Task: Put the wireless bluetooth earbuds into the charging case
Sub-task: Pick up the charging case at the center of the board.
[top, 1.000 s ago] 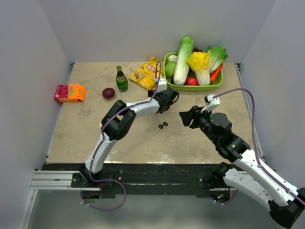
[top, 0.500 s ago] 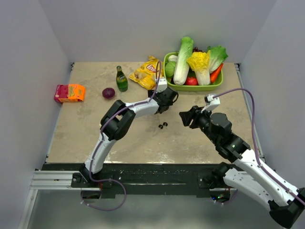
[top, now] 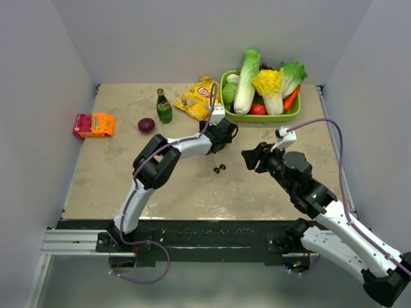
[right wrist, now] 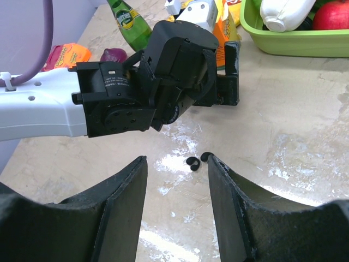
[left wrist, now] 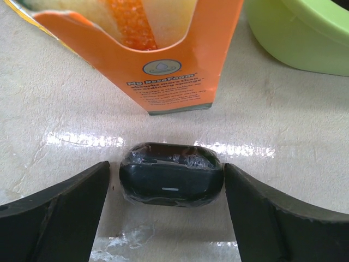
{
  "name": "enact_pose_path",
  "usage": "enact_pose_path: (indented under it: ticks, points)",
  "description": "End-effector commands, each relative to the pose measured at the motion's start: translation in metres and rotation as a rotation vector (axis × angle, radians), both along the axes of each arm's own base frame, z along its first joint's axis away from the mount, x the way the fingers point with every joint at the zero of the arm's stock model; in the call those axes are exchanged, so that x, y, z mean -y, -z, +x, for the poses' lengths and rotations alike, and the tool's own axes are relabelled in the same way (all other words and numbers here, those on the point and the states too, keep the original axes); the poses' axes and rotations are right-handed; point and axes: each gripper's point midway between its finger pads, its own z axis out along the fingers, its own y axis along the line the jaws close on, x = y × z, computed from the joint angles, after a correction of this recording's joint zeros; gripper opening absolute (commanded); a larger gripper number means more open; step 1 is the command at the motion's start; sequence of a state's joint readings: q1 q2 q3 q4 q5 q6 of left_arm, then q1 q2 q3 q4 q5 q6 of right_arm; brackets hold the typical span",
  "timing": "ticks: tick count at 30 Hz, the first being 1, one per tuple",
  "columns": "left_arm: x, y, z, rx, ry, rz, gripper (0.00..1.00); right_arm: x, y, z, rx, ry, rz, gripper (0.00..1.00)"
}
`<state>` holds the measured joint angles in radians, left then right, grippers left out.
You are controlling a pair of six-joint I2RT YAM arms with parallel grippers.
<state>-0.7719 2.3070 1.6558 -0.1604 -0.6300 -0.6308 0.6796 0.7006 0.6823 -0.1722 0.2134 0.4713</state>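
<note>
The charging case (left wrist: 172,174), black, closed and wrapped in clear film, lies on the table between the fingers of my left gripper (left wrist: 166,165). That gripper is open, with a narrow gap on each side of the case. In the top view the left gripper (top: 221,135) hides the case. Two black earbuds (top: 219,169) lie side by side on the table in front of my right gripper (top: 247,157). In the right wrist view the earbuds (right wrist: 192,162) sit just beyond the right gripper (right wrist: 177,158), close to its right finger. It is open and holds nothing.
An orange carton (left wrist: 163,60) stands right behind the case. A green basket (top: 295,115) of vegetables is at the back right. A chips bag (top: 196,97), green bottle (top: 164,106), red onion (top: 146,125) and orange packet (top: 94,125) lie toward the back left.
The left gripper has shifted very slightly to the left at the case. The right arm and the earbuds have not moved.
</note>
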Motion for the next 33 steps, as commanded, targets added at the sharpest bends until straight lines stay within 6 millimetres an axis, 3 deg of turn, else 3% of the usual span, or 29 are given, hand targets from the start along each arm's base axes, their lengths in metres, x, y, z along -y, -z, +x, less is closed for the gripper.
enact_pose_path:
  ticks: [1,7,12,13,16,19,20,22,23,25,26,27,28,29,30,31,32,33]
  points:
    - [-0.024,0.071,-0.047,-0.251,0.089,0.13,0.87,-0.004,-0.013,0.001,0.023,-0.006,0.031,0.52]
    - [-0.025,0.077,-0.05,-0.265,0.096,0.134,0.75,-0.002,-0.01,0.0,0.018,-0.006,0.027,0.52]
    - [-0.024,0.075,-0.048,-0.251,0.1,0.117,0.48,-0.002,-0.011,-0.001,0.017,-0.007,0.03,0.52]
    - [-0.027,0.077,-0.049,-0.252,0.1,0.12,0.38,-0.002,-0.011,-0.001,0.019,-0.007,0.03,0.52]
    - [-0.029,0.062,-0.045,-0.201,0.099,0.093,0.27,0.0,-0.015,-0.003,0.021,-0.004,0.033,0.52]
    - [-0.027,0.027,-0.04,-0.1,0.127,0.036,0.24,0.005,-0.029,-0.003,0.044,0.015,0.042,0.52]
    - [-0.023,-0.002,-0.034,-0.034,0.143,0.004,0.2,0.008,-0.04,-0.004,0.061,0.025,0.052,0.52]
    - [-0.027,-0.018,-0.037,0.017,0.154,-0.017,0.15,0.012,-0.05,-0.005,0.073,0.039,0.058,0.53]
    - [-0.025,-0.049,-0.033,0.093,0.167,-0.053,0.13,0.016,-0.056,-0.005,0.078,0.057,0.064,0.53]
    - [-0.032,-0.055,-0.046,0.111,0.196,-0.07,0.04,0.02,-0.06,-0.006,0.079,0.075,0.078,0.54]
    - [-0.03,-0.087,-0.046,0.187,0.208,-0.121,0.0,0.021,-0.06,-0.006,0.079,0.083,0.085,0.54]
    - [-0.038,-0.079,-0.058,0.177,0.226,-0.121,0.0,0.021,-0.06,-0.007,0.079,0.085,0.098,0.54]
    - [-0.038,-0.086,-0.064,0.198,0.253,-0.152,0.0,0.02,-0.059,-0.006,0.078,0.084,0.103,0.54]
    - [-0.034,-0.122,-0.067,0.296,0.274,-0.231,0.0,0.02,-0.055,-0.006,0.077,0.081,0.104,0.54]
    - [-0.044,-0.11,-0.081,0.291,0.294,-0.227,0.0,0.017,-0.054,-0.007,0.075,0.071,0.107,0.54]
    - [-0.043,-0.119,-0.087,0.318,0.322,-0.262,0.0,0.017,-0.051,-0.006,0.071,0.071,0.106,0.53]
    - [-0.043,-0.155,-0.092,0.423,0.349,-0.33,0.0,0.015,-0.048,-0.006,0.066,0.061,0.106,0.54]
    - [-0.049,-0.148,-0.105,0.429,0.38,-0.333,0.0,0.01,-0.046,-0.008,0.061,0.032,0.104,0.54]
